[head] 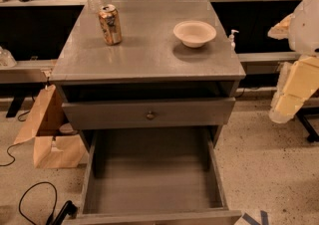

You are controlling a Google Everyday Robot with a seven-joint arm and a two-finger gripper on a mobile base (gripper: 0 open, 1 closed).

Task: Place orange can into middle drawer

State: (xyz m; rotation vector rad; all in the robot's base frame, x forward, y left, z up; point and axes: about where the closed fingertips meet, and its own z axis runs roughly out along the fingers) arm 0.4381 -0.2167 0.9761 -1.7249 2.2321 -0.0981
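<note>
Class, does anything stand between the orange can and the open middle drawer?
Nothing visible does. The can stands left on the cabinet top; the drawer is pulled out below, past the knobbed drawer front. The bowl sits right of the can, off that path. The gripper hangs at the picture's right, beside the cabinet.

The orange can (109,25), silver pull-tab top upward, stands upright on the cabinet top (149,57) above the middle drawer (149,184), toward its left side. The deep grey drawer stands pulled out; what looks like the gripper (286,105) hangs off its right.
</note>
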